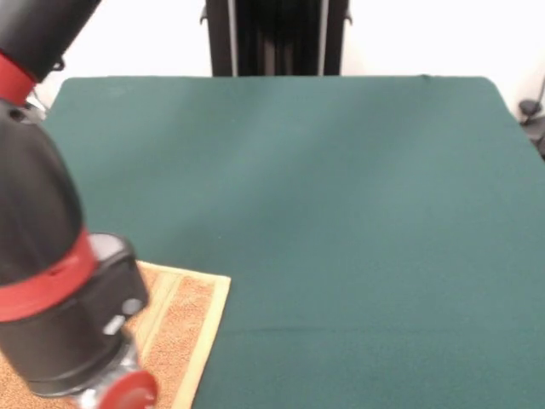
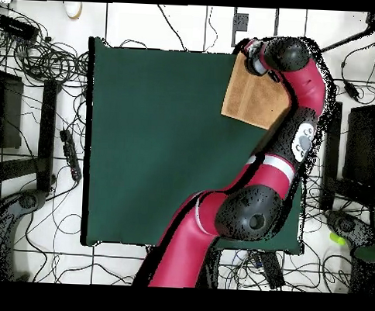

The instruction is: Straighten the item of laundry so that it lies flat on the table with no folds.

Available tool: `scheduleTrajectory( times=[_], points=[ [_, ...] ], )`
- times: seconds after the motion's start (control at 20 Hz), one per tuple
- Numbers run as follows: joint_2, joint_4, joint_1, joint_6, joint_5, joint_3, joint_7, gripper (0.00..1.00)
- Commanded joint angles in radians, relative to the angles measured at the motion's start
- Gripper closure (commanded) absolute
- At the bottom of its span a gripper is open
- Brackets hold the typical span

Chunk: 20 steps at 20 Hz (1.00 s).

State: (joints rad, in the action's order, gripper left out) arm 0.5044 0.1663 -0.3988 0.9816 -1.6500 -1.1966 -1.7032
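The orange-tan towel (image 2: 251,98) lies near the table's far right corner in the overhead view, looking flat, with its paler stripe and hem along one side. In the front view, the towel (image 1: 183,315) shows at the bottom left, its striped edge towards the table's middle. The rest is hidden behind my arm (image 1: 51,281). The gripper (image 2: 252,60) hangs over the towel's far corner at the table edge, under the arm's wrist. I cannot see whether it is open or shut. The green table (image 1: 341,213) stretches wide around the towel.
The robot's pedestal (image 1: 277,38) stands at the table's far side in the front view. My red arm (image 2: 288,150) runs along the table's right edge in the overhead view. Cables and equipment (image 2: 39,62) lie on the floor around the table (image 2: 160,145).
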Motion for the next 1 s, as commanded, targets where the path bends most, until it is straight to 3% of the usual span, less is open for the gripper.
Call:
scheduleTrajectory(
  times=[0.05, 0.3, 0.65, 1.0],
  points=[
    [0.046, -0.038, 0.058, 0.106, 0.046, -0.018, -0.175, 0.0],
    [0.035, -0.024, 0.047, 0.156, 0.079, 0.022, -0.105, 0.0],
    [-0.001, 0.094, 0.095, 0.117, 0.21, 0.258, 0.041, 0.0],
    [0.048, -0.024, 0.022, 0.146, 0.264, 0.322, 0.204, 0.0]
  ],
)
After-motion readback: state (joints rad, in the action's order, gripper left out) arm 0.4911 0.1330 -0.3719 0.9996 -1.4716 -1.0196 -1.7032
